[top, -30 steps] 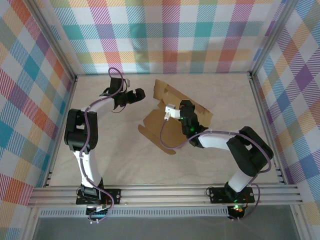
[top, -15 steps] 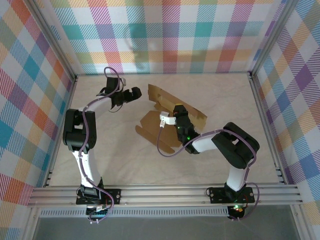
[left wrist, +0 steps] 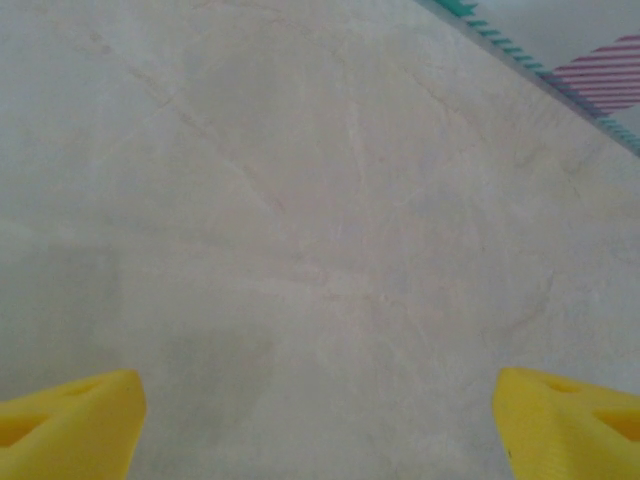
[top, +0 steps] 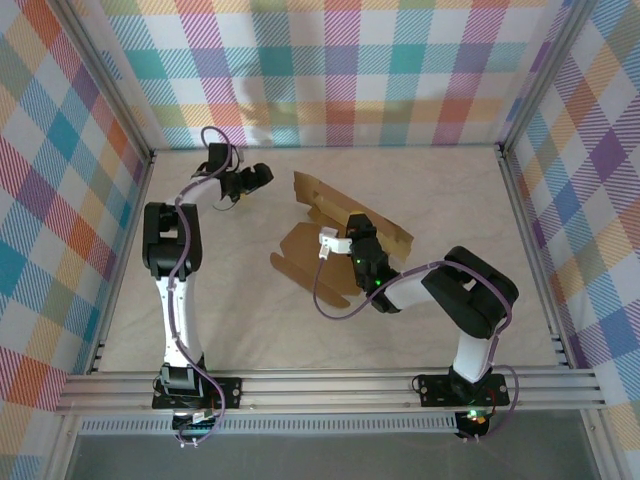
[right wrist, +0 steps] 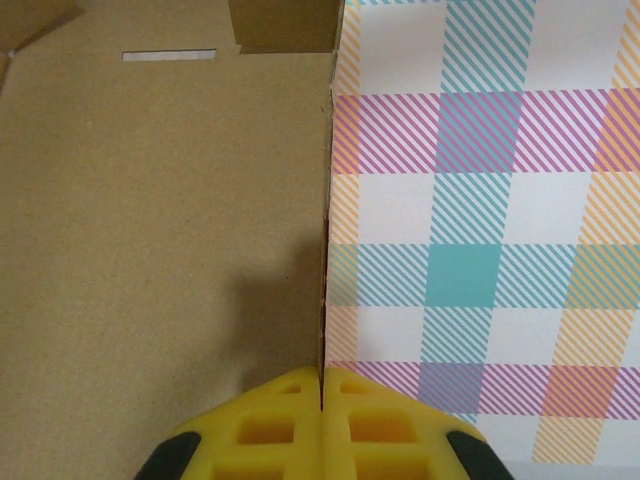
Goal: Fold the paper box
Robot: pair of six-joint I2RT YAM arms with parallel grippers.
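Note:
The paper box (top: 303,252) is a brown die-cut cardboard sheet lying mid-table, with one panel (top: 340,197) raised toward the back. My right gripper (top: 356,222) is shut on the edge of that raised panel. In the right wrist view the yellow fingertips (right wrist: 290,400) pinch the cardboard (right wrist: 160,220) edge-on, and a narrow slot (right wrist: 168,55) shows near its top. My left gripper (top: 256,178) hovers at the back left, apart from the box. It is open, with its yellow fingertips (left wrist: 70,415) wide apart over bare table.
Checked walls (top: 330,70) and aluminium rails (top: 320,385) enclose the pale table (top: 250,320). The left arm stretches along the left side toward the back wall. The right arm's elbow (top: 480,290) bends out at the right.
My left gripper has swung back and to the left, away from the box. The right gripper, still shut on the panel, shifted the box slightly left and then held still.

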